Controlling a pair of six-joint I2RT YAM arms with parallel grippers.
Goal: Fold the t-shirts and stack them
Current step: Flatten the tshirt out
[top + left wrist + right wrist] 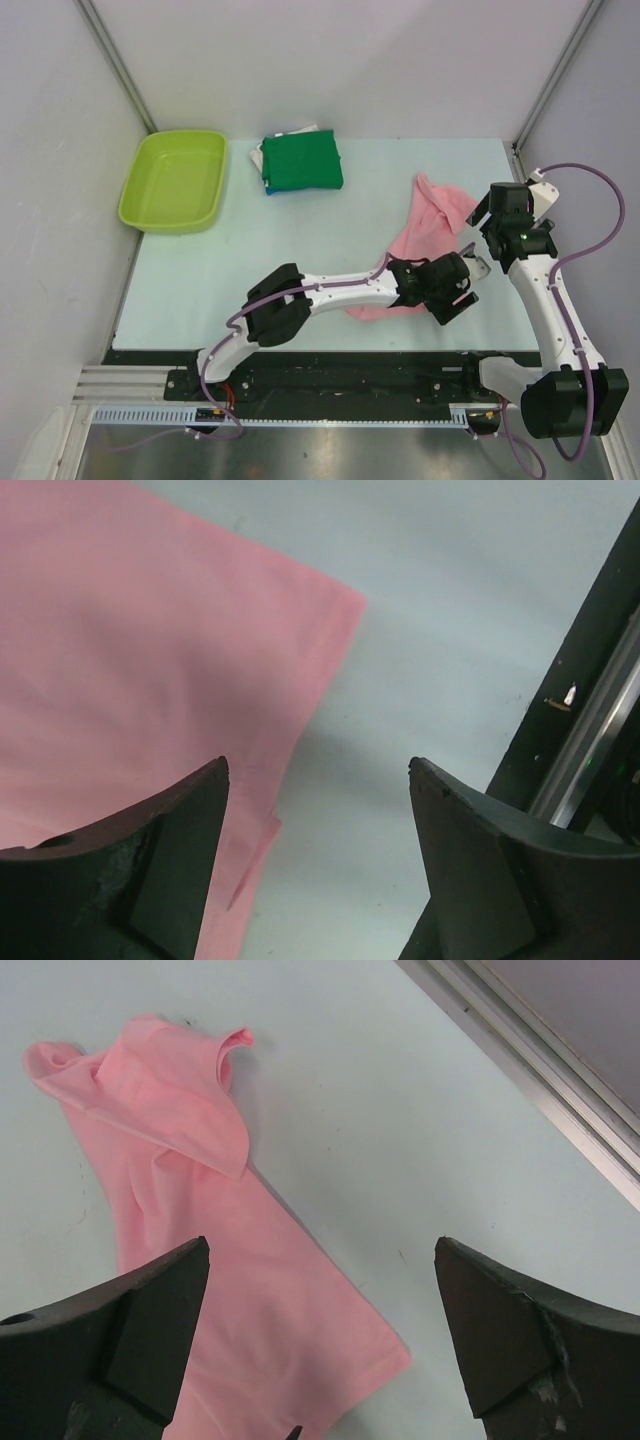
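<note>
Pink t-shirt [437, 212] lay crumpled on the right half of the tabletop [300, 260], running from beside the right arm [548, 300] down toward the near edge. From overhead, its lower part was hidden under the wrist of the left arm [330, 288], with only a sliver of pink showing below it.

Left tool [455, 298] hung over that lower part, jaws parted and gripping nothing. In the left wrist view one finger overlapped the pink cloth and the other stood over bare tabletop, with the shirt's edge running between them. Whether either fingertip touched the cloth could not be made out.

Right tool [481, 230] sat just beside the shirt's upper stretch, jaws spread wide and released. Its wrist view showed a folded-over flap at the shirt's far end, possibly a sleeve. The near end was cut off by the frame's bottom edge and one finger.

The folded stack sat at the far edge. Dark green t-shirt [303, 162] lay on top. Blue t-shirt [268, 186] showed only as a strip at one corner, and white t-shirt [258, 155] only as an edge at the left. Lime green tub [175, 180] stood near the stack's left side, not touching it.
</note>
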